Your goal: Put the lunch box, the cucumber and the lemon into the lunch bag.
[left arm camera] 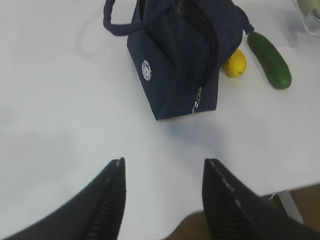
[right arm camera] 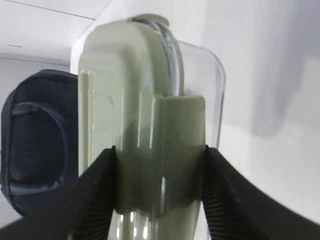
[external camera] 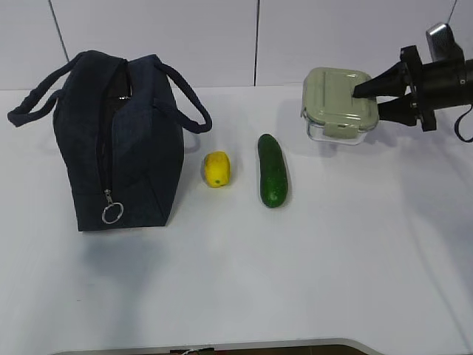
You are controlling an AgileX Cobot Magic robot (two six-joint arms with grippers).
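White table (external camera: 355, 281) spread wide across the exterior view, smooth and matte. Behind it, pale wall (external camera: 222, 37) split into panels by thin dark seams. Past the near edge, a dark strip, possibly floor, too dim to tell.

- The lunch bag (external camera: 118, 140) stands at the table's (external camera: 236, 281) left
- The lemon (external camera: 216, 168) lies just right of it
- The cucumber (external camera: 272, 170) lies right of the lemon
- The lunch box (external camera: 336, 103) hangs farther right, held up by the right gripper
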